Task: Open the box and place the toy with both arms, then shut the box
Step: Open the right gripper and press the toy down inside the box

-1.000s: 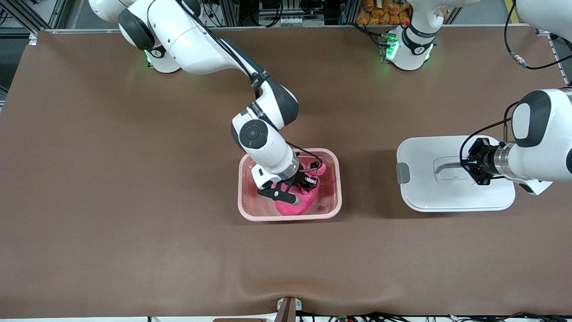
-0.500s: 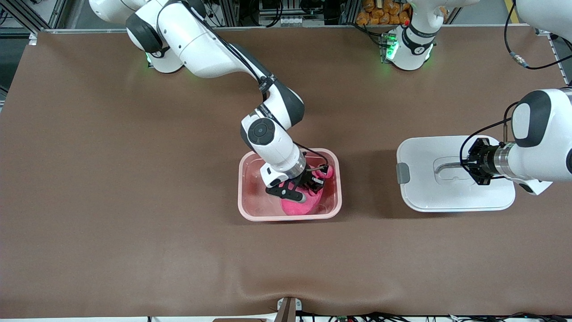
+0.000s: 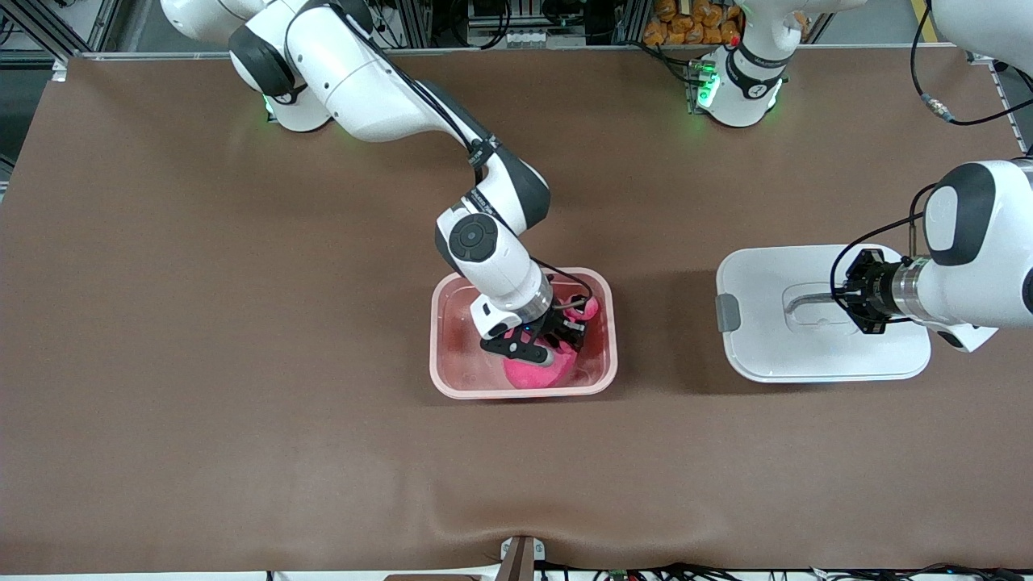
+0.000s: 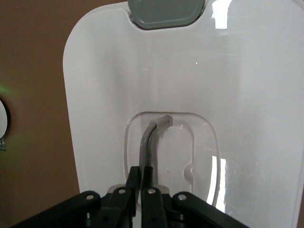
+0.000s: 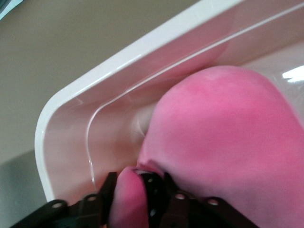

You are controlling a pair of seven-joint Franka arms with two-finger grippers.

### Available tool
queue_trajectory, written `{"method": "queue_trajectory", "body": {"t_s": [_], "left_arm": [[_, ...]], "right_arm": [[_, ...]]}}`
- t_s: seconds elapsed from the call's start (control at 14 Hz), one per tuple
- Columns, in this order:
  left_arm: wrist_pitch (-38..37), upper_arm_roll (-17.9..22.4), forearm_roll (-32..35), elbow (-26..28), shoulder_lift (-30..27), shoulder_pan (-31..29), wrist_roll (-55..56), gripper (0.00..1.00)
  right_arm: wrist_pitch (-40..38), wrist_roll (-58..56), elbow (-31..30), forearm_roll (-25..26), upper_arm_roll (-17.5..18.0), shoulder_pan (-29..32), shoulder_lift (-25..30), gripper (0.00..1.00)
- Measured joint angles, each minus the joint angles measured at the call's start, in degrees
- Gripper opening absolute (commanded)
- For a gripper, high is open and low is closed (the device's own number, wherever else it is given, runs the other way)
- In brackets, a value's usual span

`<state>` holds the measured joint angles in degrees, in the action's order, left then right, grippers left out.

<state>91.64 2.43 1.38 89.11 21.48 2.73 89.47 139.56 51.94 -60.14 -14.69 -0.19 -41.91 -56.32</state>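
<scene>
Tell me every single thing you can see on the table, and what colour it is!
box: one, see-through pink, lid off, in the middle of the table.
toy: one, hot pink and fluffy, inside the box.
lid: one, white with a grey clip and a handle in a dip, held up above the table toward the left arm's end.
table: one, brown cover.
right gripper: one, black, down in the box at the toy, a bit of pink plush between its fingers.
left gripper: one, black, shut on the lid's handle.
</scene>
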Motion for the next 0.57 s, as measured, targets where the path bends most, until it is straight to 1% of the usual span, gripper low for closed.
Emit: {"method": "queue_trajectory", "body": {"t_s": [0.57], "left_arm": [[0.0,0.0,0.0,0.0,0.0,0.0,0.0,0.00]], "right_arm": [[0.1,0.0,0.2,0.2,-0.3,0.2,-0.4,1.00]]}}
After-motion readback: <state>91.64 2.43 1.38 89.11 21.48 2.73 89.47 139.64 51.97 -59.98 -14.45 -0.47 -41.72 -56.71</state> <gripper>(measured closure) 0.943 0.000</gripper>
